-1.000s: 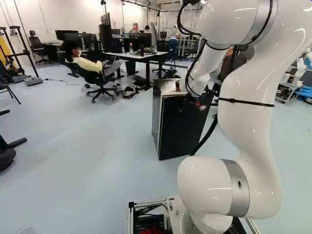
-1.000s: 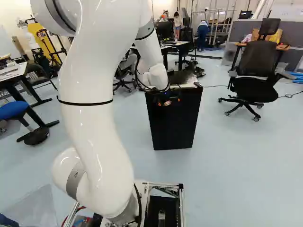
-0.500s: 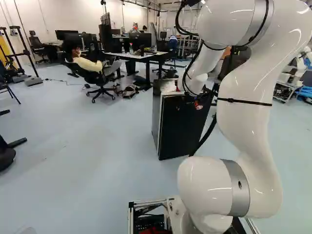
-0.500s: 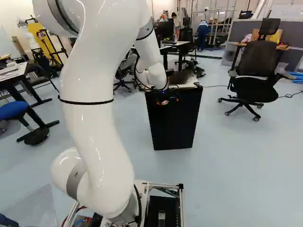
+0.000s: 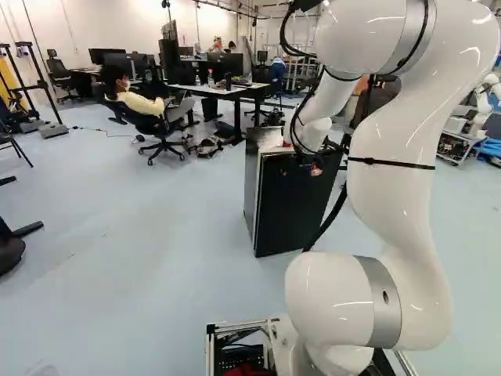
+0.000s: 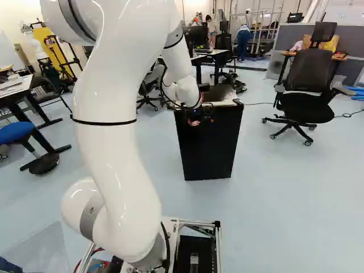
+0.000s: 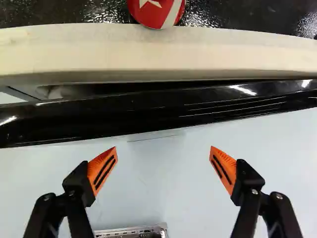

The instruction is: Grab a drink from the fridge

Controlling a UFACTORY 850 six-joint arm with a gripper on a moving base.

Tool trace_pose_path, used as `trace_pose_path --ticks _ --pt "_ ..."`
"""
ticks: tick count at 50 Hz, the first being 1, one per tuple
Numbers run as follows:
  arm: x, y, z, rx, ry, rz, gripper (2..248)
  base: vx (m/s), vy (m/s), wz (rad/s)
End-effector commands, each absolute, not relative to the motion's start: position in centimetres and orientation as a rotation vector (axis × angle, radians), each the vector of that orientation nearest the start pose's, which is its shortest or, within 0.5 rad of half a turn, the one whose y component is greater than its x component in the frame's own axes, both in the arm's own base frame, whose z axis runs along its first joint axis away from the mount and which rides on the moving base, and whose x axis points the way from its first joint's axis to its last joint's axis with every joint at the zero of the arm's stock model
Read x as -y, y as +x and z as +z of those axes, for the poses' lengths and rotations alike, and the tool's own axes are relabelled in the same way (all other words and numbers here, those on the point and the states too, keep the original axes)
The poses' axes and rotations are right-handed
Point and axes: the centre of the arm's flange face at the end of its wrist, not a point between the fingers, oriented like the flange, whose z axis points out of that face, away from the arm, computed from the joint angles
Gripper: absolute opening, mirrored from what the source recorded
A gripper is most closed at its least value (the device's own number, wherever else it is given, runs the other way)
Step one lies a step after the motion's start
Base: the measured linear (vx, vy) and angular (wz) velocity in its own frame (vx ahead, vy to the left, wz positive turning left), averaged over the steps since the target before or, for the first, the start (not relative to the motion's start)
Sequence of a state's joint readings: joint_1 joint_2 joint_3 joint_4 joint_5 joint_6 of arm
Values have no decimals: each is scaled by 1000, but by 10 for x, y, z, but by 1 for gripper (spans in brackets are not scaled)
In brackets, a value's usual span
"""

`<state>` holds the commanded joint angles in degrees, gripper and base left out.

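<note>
Since the earlier base views, only the white arm (image 6: 116, 153) has shifted, its wrist easing a little toward the near side of the fridge (image 5: 251, 184); base and fridge keep their places. The gripper (image 7: 163, 148) is released, its orange pads (image 7: 99, 167) spread wide with nothing between them but a view of the floor (image 7: 153, 191). Just ahead of it runs the top of the black door (image 7: 104, 119), and past that the fridge's pale front edge (image 7: 163, 52). The door looks slightly ajar: the gap (image 7: 69, 91) is wider on the gripper's side facing the left of the left base view. Farther ahead, beyond the pale edge, a red can (image 7: 158, 12) sits on the fridge top; any drink inside is hidden.

Opening the door seems the step in hand. Best to line one finger up with the wider end of the gap, lower it in behind the door, then draw back in an arc about the far, hinged end. Pressing forward first could shut the gap, and reaching too far might knock the can.
</note>
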<state>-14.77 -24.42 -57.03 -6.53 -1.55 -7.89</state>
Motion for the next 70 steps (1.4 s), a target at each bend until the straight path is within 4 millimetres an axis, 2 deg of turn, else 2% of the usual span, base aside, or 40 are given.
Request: trace_pose_path --ticks 70 --pt "143 555 364 -3 -3161 -882 247 0 0 0"
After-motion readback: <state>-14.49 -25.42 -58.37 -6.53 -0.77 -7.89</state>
